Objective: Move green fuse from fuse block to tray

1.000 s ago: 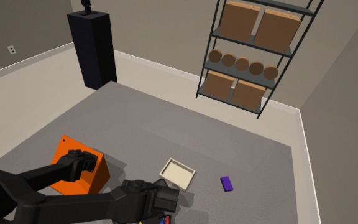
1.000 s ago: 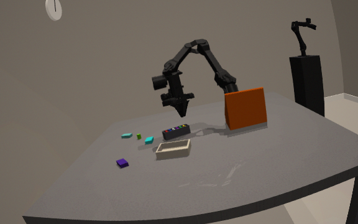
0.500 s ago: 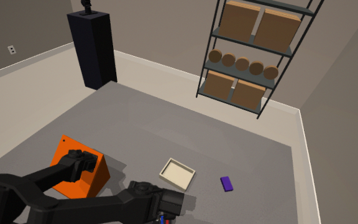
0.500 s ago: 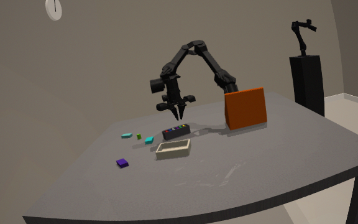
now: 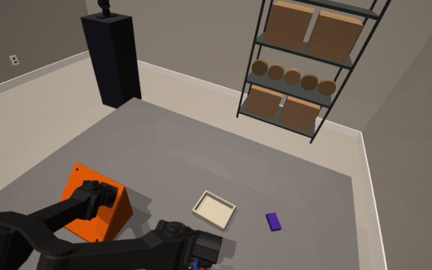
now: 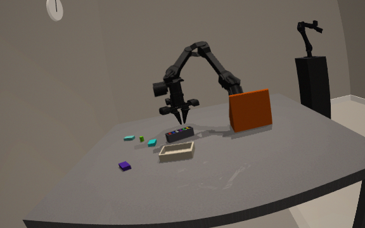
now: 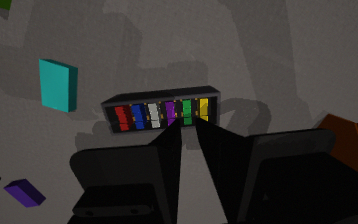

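The dark fuse block stands on the table with a row of red, blue, white, purple, green and yellow fuses. The green fuse sits in the block between the purple and yellow fuses. My gripper is open by a narrow gap, empty, and points down above the block, near its green end. The cream tray is empty. In the top view the arm and the frame edge hide most of the block.
An orange wedge stands near the arm's base. A purple block, a teal block, another teal piece and a small green block lie on the table.
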You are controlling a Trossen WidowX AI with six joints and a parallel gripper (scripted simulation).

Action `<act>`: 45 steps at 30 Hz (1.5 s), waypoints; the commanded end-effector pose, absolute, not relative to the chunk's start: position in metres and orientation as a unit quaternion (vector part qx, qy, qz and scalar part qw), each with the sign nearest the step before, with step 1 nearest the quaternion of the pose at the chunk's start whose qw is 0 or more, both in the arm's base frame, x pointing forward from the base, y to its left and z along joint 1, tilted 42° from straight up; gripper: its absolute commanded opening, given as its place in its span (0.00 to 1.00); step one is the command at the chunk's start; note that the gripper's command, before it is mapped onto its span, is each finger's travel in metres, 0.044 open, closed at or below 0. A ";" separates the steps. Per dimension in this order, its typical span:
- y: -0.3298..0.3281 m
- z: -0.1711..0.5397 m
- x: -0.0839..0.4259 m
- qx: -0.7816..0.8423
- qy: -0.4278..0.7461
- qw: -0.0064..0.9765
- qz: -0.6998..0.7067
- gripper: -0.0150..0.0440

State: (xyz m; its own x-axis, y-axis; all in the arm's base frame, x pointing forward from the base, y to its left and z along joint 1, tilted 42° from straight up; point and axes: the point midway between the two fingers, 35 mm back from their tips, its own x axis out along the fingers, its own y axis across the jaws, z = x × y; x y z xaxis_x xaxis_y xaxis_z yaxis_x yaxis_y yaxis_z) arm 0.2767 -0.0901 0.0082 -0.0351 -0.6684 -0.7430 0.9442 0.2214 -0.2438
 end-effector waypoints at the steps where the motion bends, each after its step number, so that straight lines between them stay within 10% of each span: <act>1: -0.093 0.005 0.275 0.169 0.399 0.673 -0.599 0.37; 45: -0.111 -0.015 0.273 0.168 0.399 0.673 -0.600 0.37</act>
State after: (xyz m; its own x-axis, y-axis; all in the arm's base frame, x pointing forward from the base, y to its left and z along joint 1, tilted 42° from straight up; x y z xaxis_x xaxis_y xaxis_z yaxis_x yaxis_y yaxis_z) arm 0.2741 -0.1099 -0.0136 -0.0363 -0.6701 -0.7414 0.9439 0.2206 -0.2455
